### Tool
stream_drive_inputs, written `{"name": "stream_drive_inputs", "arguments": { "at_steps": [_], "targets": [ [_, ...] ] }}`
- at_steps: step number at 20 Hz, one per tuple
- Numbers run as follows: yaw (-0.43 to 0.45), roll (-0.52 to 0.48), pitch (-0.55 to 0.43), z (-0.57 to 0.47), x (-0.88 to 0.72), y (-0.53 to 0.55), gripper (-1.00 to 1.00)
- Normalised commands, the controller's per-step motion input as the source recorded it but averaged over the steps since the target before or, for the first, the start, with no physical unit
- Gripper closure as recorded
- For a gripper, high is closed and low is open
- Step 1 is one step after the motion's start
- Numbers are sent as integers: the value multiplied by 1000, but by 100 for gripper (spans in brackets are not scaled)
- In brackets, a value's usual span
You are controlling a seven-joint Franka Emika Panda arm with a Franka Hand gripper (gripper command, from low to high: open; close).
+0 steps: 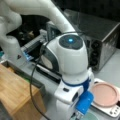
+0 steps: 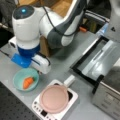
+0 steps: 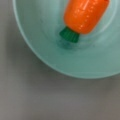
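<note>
The arm's hand hangs low over the bench, just above the rim of a pale green bowl. Its fingers show in one front view, but I cannot tell whether it is released or clenched. A toy carrot lies inside the bowl; in the wrist view the carrot rests on the bowl's floor with its green stem end toward the middle, and nothing touches it. The hand holds nothing that can be seen.

As a judgement, the work in hand is an approach above the bowl, with the carrot as the nearest thing. A grasp from here would call for lining up over the carrot's body, which sits off-centre toward the wrist view's top, and for keeping off the bowl's wall.

The bench is a plain grey surface. Beside the bowl, a pink plate sits on a small white induction hob. Further along stands a metal oven with its door folded down. Wooden boards lie at the bench's edge.
</note>
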Motion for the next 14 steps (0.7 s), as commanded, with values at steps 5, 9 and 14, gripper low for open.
{"name": "stream_drive_inputs", "arguments": {
  "at_steps": [5,9,14],
  "targets": [
    [28,102,124,59,359,-184,-100],
    [-9,49,139,74,321,-96,-100],
    [5,40,119,-8,373,-47,-100]
  ]
}}
